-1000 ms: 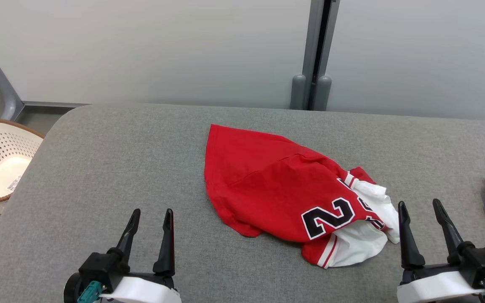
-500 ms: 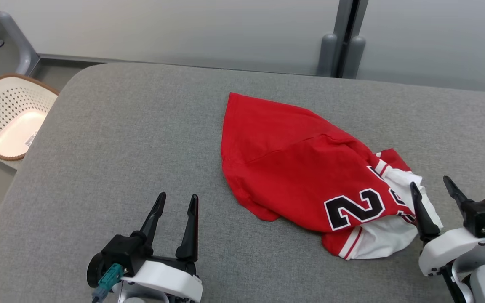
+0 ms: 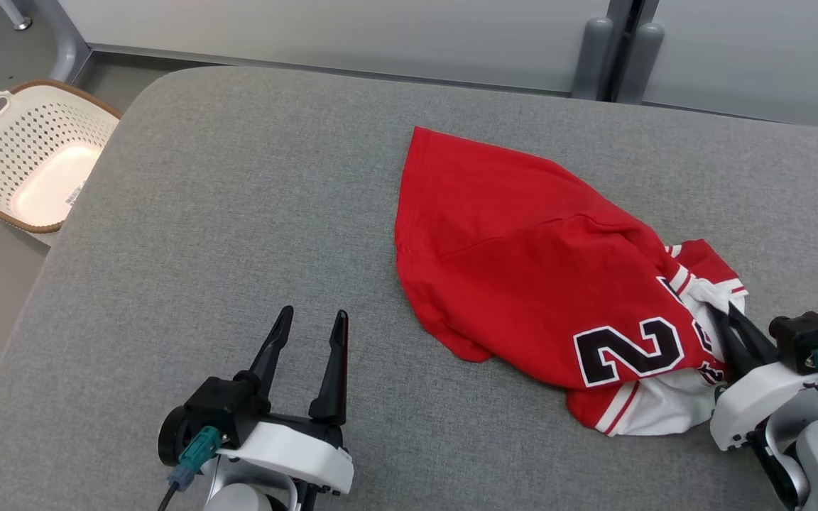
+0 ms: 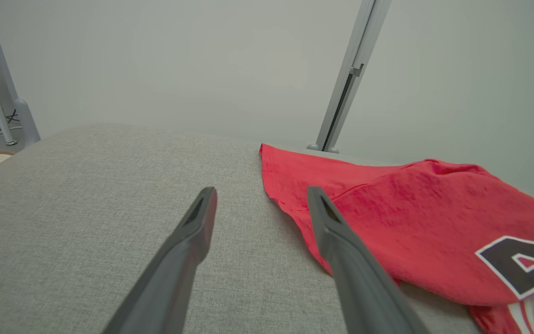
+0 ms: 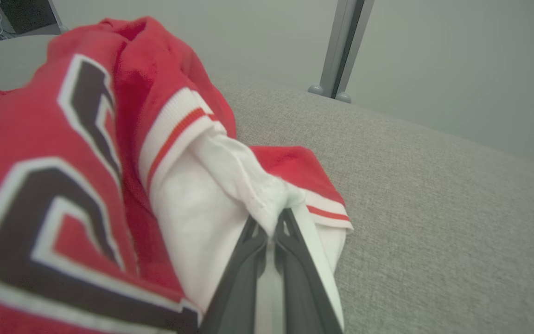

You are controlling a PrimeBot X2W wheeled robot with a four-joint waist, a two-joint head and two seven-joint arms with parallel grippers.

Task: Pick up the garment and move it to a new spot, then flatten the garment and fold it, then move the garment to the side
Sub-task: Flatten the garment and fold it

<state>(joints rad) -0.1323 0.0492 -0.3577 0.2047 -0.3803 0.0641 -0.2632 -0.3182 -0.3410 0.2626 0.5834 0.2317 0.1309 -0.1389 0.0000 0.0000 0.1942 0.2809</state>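
- Pinched tight together at the tips of the right fingers (image 5: 247, 272): a bunched fold of white cloth from the garment (image 5: 26, 130), with hardly a gap between the two.
- Close around that grip, a white ribbed band with a red stripe, then red cloth beyond it.
- In the head view, the same right fingers (image 3: 735, 332) pushed into the near right edge of the garment (image 3: 522, 270), toward the lower right of the grey bench (image 3: 238, 213).
- Spread apart and grasping nothing: the left fingers (image 3: 336, 355), over bare grey fabric near the bench's front edge, apart from the garment's left hem.
- From the left wrist, left fingers (image 4: 190, 246) wide apart, with the red garment (image 4: 410, 199) off to the right on the bench (image 4: 86, 185).
- Crumpled and lying right of the bench's middle: a red jersey, a black numeral (image 3: 629, 348) edged in white facing up, white cloth spilling out at the near right corner.
- Down on the floor by the bench's far left corner, a pale perforated basket (image 3: 47, 124) with a brown rim.
- Behind the bench, pale wall panels and a grey post (image 3: 618, 60).
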